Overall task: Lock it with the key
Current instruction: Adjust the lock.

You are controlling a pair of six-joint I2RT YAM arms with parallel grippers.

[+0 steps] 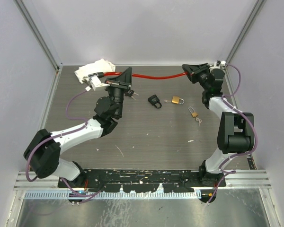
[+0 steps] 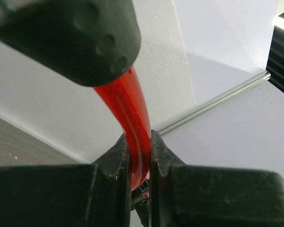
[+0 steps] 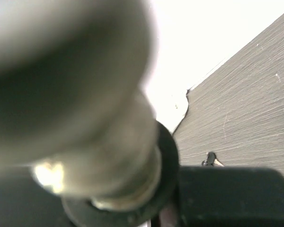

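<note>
red cable [image 2: 135, 127] is clamped by the left fingers [image 2: 116, 163] near the worktop's [image 1: 146, 137] far edge, likely to steady it; whether the right fingers [image 1: 188, 70] are closed on the blurry metal cylinder [image 3: 123, 156] can't be told.

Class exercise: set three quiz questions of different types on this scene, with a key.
1. Multiple choice: the left gripper has its jaws shut on A) a key, B) the red cable, C) a sponge?
2. True or false: the larger brass padlock lies on the table, touched by neither gripper.
3. Fill in: the white cloth sits at the table's far ____ corner.
Key: 1 B; 2 true; 3 left.
</note>
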